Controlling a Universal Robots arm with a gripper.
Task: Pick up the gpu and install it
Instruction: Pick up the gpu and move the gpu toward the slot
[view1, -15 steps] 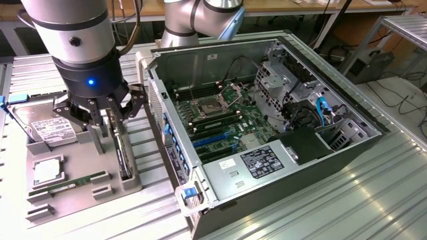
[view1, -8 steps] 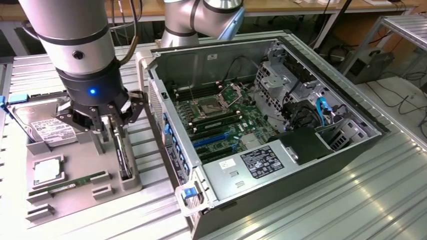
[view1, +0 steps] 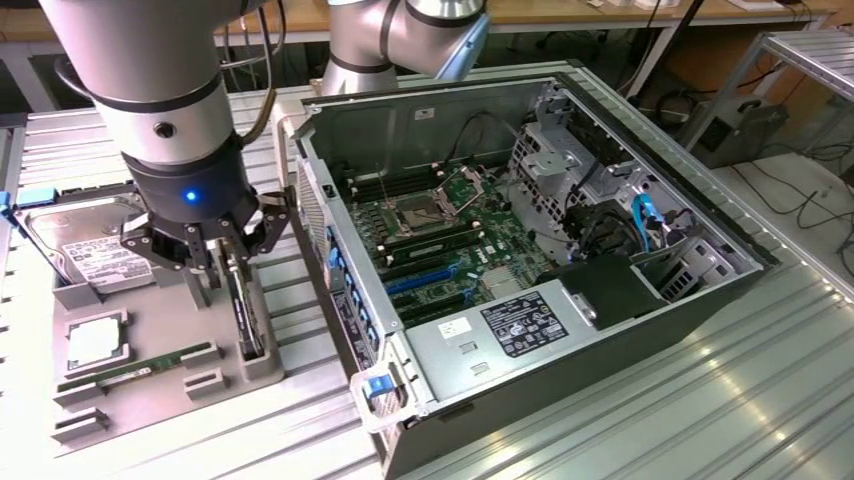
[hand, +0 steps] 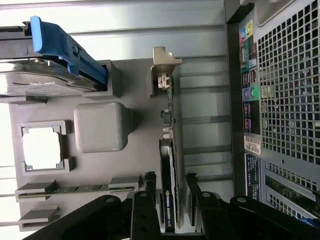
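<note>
The gpu (view1: 244, 308) stands edge-on as a thin dark slab in a slot of the grey holder tray (view1: 160, 320), at the exterior view's left. In the wrist view the gpu (hand: 170, 160) shows its black edge with a white label, and its silver bracket points away from the camera. My gripper (view1: 224, 262) hangs straight over it, lowered around its near end. The gripper (hand: 171, 177) is open. One finger (hand: 149, 186) stands on each side of the card with a small gap to it. The open computer case (view1: 534, 250) lies beside the tray, and blue expansion slots (view1: 427, 275) show on its motherboard.
On the tray (hand: 125, 165) are a silver hard drive (view1: 91, 250) with a blue clip (hand: 65, 47), a CPU (view1: 96, 340) and a narrow RAM stick (view1: 160, 360). The case's rear panel (hand: 285, 100) stands close beside the card. Ribbed metal table (view1: 694, 400) surrounds everything.
</note>
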